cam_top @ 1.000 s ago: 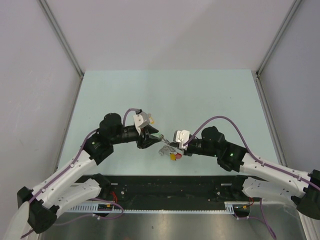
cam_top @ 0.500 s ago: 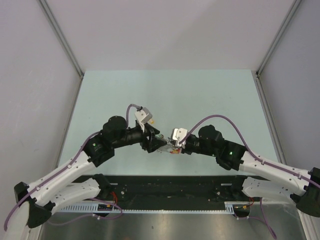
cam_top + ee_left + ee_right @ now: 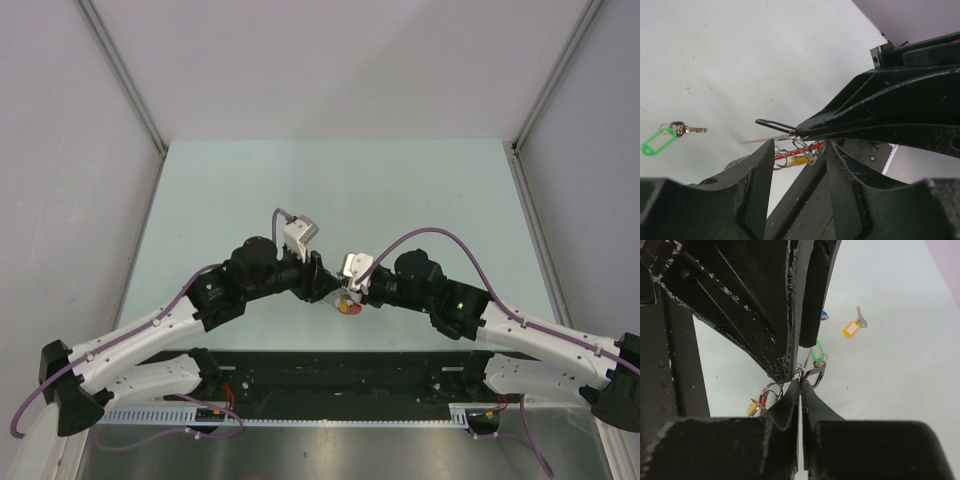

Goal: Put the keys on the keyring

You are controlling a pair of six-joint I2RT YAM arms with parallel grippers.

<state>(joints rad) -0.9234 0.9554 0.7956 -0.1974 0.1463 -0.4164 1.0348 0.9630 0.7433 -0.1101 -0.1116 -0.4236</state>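
The keyring [image 3: 347,305] hangs between both grippers above the table's near middle. In the left wrist view its silver coils [image 3: 810,149], red arc and a yellow tag sit just past my left gripper [image 3: 799,150], whose jaws stand apart around nothing. My right gripper [image 3: 800,385] is shut on the keyring where a black-framed tag [image 3: 815,375] and a thin metal blade [image 3: 765,140] stick out. Its fingers [image 3: 865,125] reach in from the right. A green-tagged key [image 3: 657,142] lies on the table. In the top view the left gripper [image 3: 325,285] and right gripper [image 3: 345,290] almost touch.
A yellow-tagged key [image 3: 852,329] lies loose on the pale table [image 3: 400,190], with a bit of blue tag [image 3: 824,315] near it. The left gripper's fingers [image 3: 765,305] fill the upper part of the right wrist view. A black rail [image 3: 340,375] runs along the near edge.
My left arm has swung right and forward until its gripper meets the right one. My right gripper has barely moved, with the keyring still in it.
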